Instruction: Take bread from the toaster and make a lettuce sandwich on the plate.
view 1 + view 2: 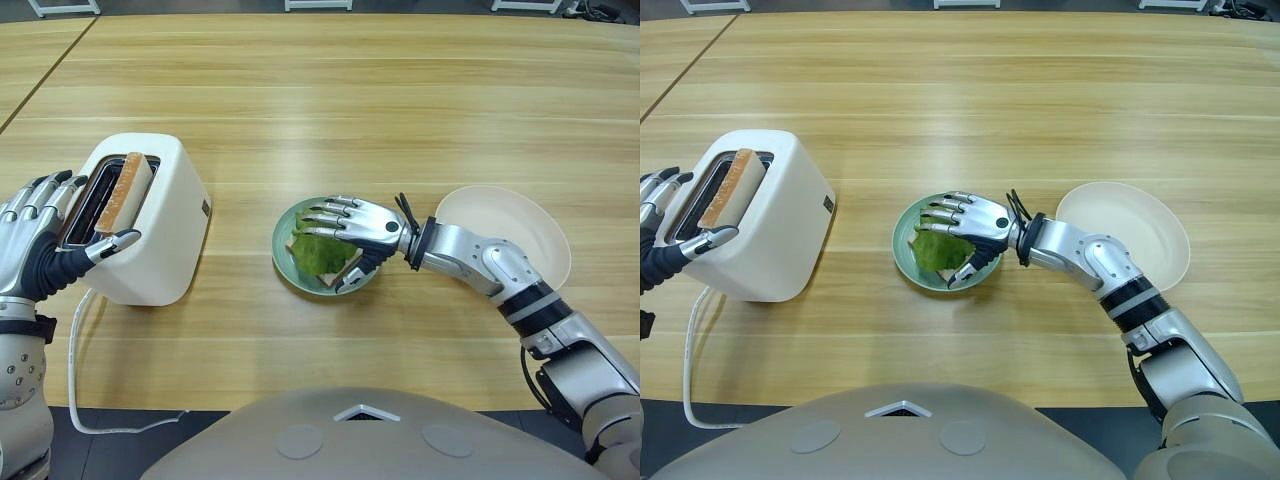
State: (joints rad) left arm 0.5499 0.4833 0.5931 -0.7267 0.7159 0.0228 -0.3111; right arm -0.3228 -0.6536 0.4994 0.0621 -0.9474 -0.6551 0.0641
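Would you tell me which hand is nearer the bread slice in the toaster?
Left. The left hand flanks the toaster by the slice; the right hand is over the plate.

Toast [126, 188] upright in wht toaster [168, 245]; lettuce [318, 256] on bread [294, 247], grn plate [284, 226].

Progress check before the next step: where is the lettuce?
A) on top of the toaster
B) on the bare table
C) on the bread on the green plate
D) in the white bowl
C: the lettuce lies on the bread slice on the green plate, under the right hand.
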